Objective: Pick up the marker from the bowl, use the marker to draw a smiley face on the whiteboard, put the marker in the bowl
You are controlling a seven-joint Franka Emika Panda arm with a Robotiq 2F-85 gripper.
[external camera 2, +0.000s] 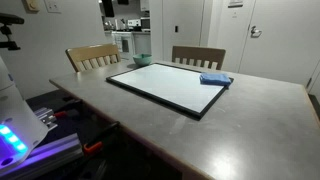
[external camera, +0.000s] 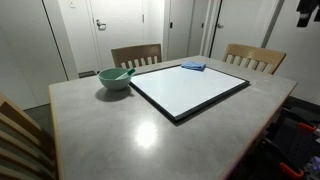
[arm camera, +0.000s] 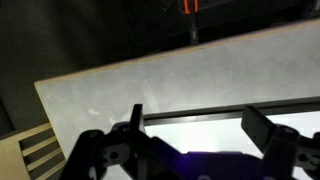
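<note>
The whiteboard (external camera: pixel 188 90) lies flat on the grey table (external camera: pixel 110 130), white with a thin black frame, and also shows in the other exterior view (external camera 2: pixel 170 85). Next to its corner stands the teal bowl (external camera: pixel 116 78), seen in both exterior views (external camera 2: pixel 142 61). The marker (external camera: pixel 126 71) rests in it as a thin stick leaning on the rim. My gripper (arm camera: pixel 200 124) hangs high above the whiteboard's edge (arm camera: pixel 190 132), far from the bowl. It is open, with both dark fingers (arm camera: pixel 262 128) spread wide and nothing between them. The bowl and marker are out of the wrist view.
A folded blue cloth (external camera: pixel 193 66) lies on the whiteboard's far corner (external camera 2: pixel 215 79). Two wooden chairs (external camera: pixel 136 54) (external camera: pixel 254 58) stand along the table's far side, and another chair back (external camera: pixel 22 135) stands at the near corner. The robot base (external camera 2: pixel 12 125) stands beside the table.
</note>
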